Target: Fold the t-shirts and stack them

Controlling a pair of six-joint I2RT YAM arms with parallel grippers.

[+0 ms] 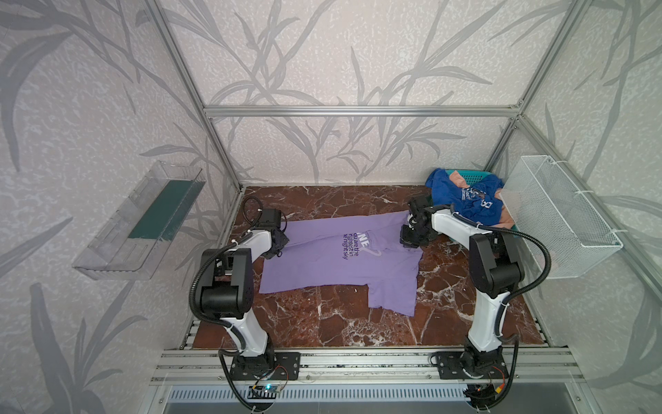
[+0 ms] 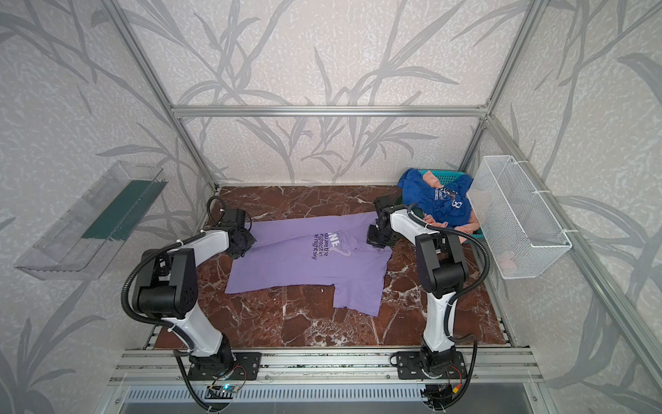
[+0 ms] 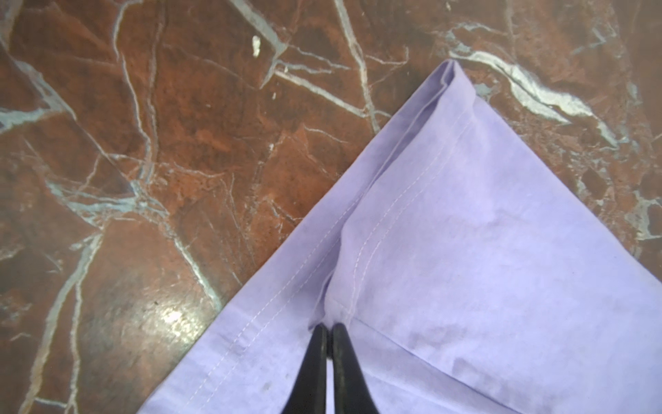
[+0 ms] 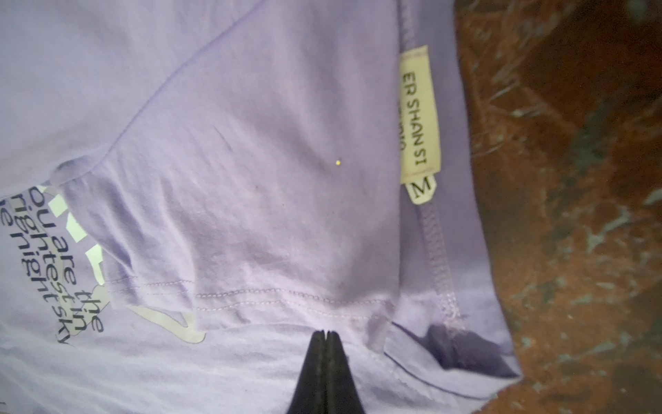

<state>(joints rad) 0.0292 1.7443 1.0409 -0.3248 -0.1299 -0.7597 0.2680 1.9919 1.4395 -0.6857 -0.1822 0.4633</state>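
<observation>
Hem of lavender shirt [image 1: 315, 272] pinched by left end effector [image 3: 331, 327]; right end effector [image 4: 326, 334] clenched.

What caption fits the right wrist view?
Shut right claw low over the lavender t-shirt, its size-M neck label showing, marble table alongside.

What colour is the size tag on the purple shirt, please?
The size tag is cream, clearest in the right wrist view.

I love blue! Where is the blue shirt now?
In both top views the royal blue t-shirt lies crumpled at the back right, atop a peach t-shirt in the teal basket, beside the white wire basket.
</observation>
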